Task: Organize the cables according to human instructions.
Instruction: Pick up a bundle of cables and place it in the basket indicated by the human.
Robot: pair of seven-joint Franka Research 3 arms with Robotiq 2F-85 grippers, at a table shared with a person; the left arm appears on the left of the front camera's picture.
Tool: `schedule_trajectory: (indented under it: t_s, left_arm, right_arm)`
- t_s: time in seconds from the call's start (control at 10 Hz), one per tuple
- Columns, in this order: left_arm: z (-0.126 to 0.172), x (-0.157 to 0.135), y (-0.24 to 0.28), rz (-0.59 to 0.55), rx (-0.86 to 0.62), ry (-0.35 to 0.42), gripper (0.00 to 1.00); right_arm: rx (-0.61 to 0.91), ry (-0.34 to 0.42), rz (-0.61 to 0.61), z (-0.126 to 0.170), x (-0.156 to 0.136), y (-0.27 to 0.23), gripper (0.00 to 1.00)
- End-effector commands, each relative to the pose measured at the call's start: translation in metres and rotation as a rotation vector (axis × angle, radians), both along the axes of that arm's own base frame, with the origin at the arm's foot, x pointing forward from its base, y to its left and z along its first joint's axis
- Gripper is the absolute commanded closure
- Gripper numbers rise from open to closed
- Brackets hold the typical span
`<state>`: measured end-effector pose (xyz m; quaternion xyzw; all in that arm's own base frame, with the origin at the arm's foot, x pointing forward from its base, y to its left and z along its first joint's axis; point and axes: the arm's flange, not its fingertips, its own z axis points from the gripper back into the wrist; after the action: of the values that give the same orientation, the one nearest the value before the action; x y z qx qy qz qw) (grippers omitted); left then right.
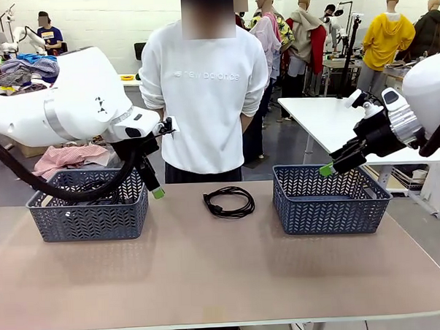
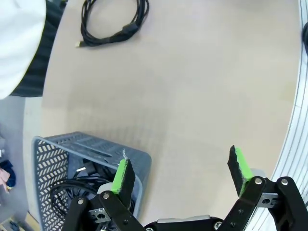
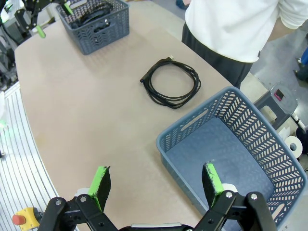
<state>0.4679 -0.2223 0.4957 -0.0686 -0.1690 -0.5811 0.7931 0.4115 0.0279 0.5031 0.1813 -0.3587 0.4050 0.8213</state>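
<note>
One coiled cable [image 1: 230, 202] lies loose near the middle of the tabletop's far edge, in front of the person [image 1: 204, 85], between the two baskets. The left basket [image 1: 89, 222] by the far left corner already holds black cords, so part of the sorting looks done; the right basket [image 3: 267, 144] sits bare inside. The coil lies flat, its long axis running along the far edge, one plug end poking toward the left basket. The left gripper [image 2: 182, 173] hangs released and empty over its basket's rim; the right gripper [image 3: 158, 185] hovers spread, grasping nothing, over the right basket's corner.
</note>
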Motion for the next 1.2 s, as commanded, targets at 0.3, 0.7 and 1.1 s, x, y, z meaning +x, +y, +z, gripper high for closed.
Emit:
schedule_trajectory:
  t_s: [0.3,0.7,1.1]
  left_arm:
    - [0.0015,0.0027,0.0028,-0.014,0.011,-0.004,0.0]
    - [0.0015,0.0027,0.0028,-0.014,0.011,-0.004,0.0]
    - [0.0015,0.0027,0.0028,-0.014,0.011,-0.004,0.0]
  right_arm:
    - [0.022,-0.022,0.018,-0.0021,0.0025,-0.0006,0.0]
    - [0.022,-0.022,0.018,-0.0021,0.0025,-0.0006,0.0]
    - [0.022,-0.022,0.018,-0.0021,0.0025,-0.0006,0.0]
